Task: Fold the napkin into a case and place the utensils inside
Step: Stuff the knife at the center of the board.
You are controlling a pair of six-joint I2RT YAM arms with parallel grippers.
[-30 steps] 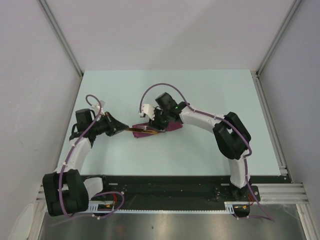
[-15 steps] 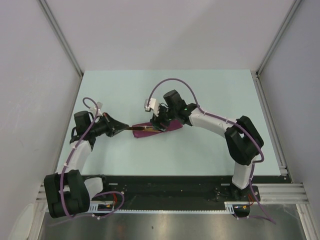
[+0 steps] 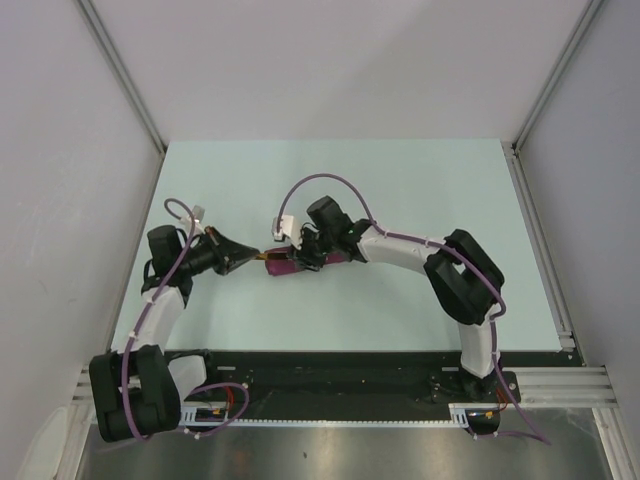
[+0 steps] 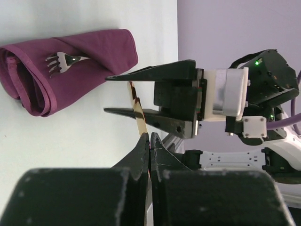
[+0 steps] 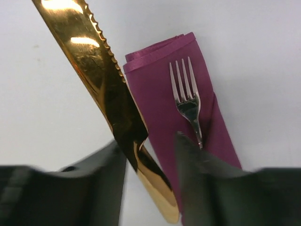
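Observation:
The plum-magenta case (image 4: 80, 70) lies folded on the table, also showing in the top view (image 3: 287, 268) and the right wrist view (image 5: 162, 101). A silver fork (image 5: 186, 104) sticks out of it, tines showing (image 4: 60, 60). My left gripper (image 4: 149, 141) is shut on one end of the golden knife (image 4: 136, 106) and holds it above the table (image 3: 268, 258). My right gripper (image 5: 148, 160) is open, its fingers (image 4: 155, 75) on either side of the knife's plain end, just beside the case. In the top view the left gripper (image 3: 250, 257) and right gripper (image 3: 297, 254) face each other.
The pale green table (image 3: 400, 180) is bounded by grey walls at the left, back and right. A metal rail (image 3: 545, 250) runs along its right edge. The arm bases sit on the black strip (image 3: 330, 385) at the near edge.
My right gripper has moved left and down toward the left gripper and now straddles the knife's plain end. The left gripper has barely moved and still holds the knife.

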